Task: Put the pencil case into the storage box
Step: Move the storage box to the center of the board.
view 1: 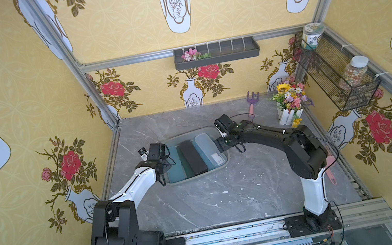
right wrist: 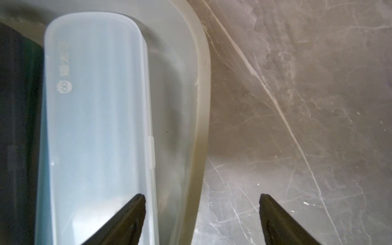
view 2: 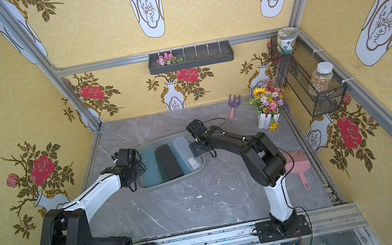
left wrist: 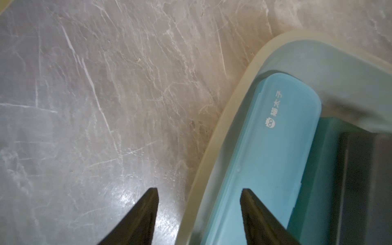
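The grey-green storage box (view 1: 199, 177) sits mid-table in both top views. Three pencil cases lie side by side in it: a teal one (view 1: 176, 166), a black one (view 1: 193, 157) and a pale translucent one (view 1: 207, 148). My left gripper (left wrist: 199, 189) hovers at the box's left side, jaws apart. One finger is over the table, the other over the teal case (left wrist: 275, 148), with the rim (left wrist: 222, 127) between them, untouched. My right gripper (right wrist: 202, 195) stands open wider astride the opposite rim (right wrist: 202, 101). One of its fingers is over the pale case (right wrist: 95, 127).
A purple toy rake (view 1: 253, 103) and a flower pot (view 1: 290, 102) stand at the back right. A pink dustpan (view 2: 297, 165) lies by the right arm. A dark shelf tray (view 1: 216, 53) and a wire basket (view 1: 336, 74) with jars hang on the walls.
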`<state>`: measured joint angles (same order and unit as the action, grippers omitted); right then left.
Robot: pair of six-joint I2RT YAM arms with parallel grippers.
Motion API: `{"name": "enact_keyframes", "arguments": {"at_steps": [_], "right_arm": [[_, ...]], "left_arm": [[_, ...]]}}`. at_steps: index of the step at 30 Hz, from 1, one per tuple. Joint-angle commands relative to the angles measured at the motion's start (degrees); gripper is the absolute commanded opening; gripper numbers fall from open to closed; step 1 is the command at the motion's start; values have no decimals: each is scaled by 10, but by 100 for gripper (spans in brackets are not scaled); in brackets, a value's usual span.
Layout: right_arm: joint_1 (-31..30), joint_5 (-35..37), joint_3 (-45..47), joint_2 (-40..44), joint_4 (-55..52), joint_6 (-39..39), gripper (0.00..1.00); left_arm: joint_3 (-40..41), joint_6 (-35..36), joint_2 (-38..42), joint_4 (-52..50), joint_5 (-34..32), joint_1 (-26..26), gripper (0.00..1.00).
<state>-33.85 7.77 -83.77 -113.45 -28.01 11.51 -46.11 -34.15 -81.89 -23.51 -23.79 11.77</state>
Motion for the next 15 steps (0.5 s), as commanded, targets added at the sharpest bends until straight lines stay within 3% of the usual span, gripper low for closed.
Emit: {"name": "enact_keyframes", "arguments": {"at_steps": [1,15], "right_arm": [[4,6,7,1,18,-2,87],[53,-1,-4,-26,13,-35,87]], "left_arm": [[11,-2,-14,31,19,-2,67],[-30,-34,-90,91,87,13,67]]}}
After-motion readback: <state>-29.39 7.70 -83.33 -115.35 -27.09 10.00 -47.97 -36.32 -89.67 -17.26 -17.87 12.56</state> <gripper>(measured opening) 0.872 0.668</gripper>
